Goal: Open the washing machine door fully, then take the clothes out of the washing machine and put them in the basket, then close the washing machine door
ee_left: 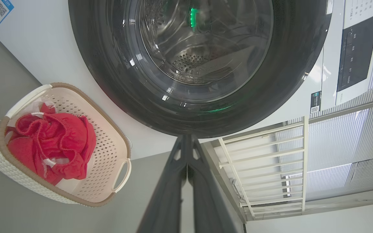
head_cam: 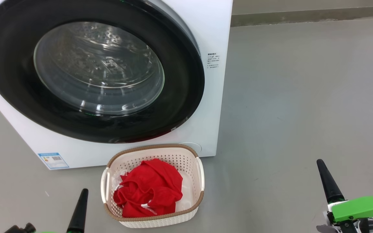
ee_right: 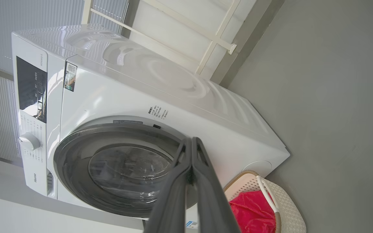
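Head view, washing machine (head_cam: 219, 32) cropped, clothes (head_cam: 149, 191) hide basket (head_cam: 160, 223) floor, left claw (head_cam: 83, 193) and right claw (head_cam: 321, 164) clenched.

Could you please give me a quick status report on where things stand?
Left pincer shut, empty; right pincer shut, empty. Washing machine door looks closed. Red clothes in basket, on floor before washing machine.
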### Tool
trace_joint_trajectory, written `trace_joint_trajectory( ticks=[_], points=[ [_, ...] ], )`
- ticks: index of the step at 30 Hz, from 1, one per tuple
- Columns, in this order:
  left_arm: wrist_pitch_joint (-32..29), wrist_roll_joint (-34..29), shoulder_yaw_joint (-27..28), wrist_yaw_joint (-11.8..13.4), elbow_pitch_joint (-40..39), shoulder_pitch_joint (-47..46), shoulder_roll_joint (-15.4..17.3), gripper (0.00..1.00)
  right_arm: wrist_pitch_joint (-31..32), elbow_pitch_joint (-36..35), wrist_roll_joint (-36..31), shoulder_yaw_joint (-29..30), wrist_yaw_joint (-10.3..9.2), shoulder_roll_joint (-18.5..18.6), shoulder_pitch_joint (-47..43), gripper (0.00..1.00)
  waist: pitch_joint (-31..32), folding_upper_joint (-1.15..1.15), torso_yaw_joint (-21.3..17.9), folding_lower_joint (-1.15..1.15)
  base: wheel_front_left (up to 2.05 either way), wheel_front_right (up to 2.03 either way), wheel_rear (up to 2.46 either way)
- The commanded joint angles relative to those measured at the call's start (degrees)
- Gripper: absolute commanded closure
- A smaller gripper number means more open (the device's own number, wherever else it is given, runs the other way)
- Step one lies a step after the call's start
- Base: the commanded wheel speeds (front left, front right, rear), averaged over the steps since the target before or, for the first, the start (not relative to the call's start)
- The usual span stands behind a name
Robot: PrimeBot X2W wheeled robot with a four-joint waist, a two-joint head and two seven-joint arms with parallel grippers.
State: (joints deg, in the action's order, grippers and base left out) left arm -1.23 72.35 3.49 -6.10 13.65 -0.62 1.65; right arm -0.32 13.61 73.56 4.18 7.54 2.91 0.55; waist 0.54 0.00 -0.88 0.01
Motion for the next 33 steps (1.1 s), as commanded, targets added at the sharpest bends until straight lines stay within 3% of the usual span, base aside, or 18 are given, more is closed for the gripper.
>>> trace_joint_trajectory(
  ticks=[1, 33],
  points=[
    [-0.6, 1.9, 1.7, -0.7, -1.0, -3.1, 1.0, 1.00, 0.6, -1.2, 2.0, -0.5, 0.00, 0.9, 3.0, 1.00, 0.0, 0.00, 0.1, 0.00, 0.00, 0.00, 0.00],
    [-5.3, 19.8, 3.0, -1.4, 0.4, -5.6, 1.2, 1.00, 5.6, 0.3, 19.8, 0.9, -0.05, 1.0, 5.5, 1.00, -0.7, 0.00, 0.9, -0.01, 0.00, 0.00, 0.00]
  ],
)
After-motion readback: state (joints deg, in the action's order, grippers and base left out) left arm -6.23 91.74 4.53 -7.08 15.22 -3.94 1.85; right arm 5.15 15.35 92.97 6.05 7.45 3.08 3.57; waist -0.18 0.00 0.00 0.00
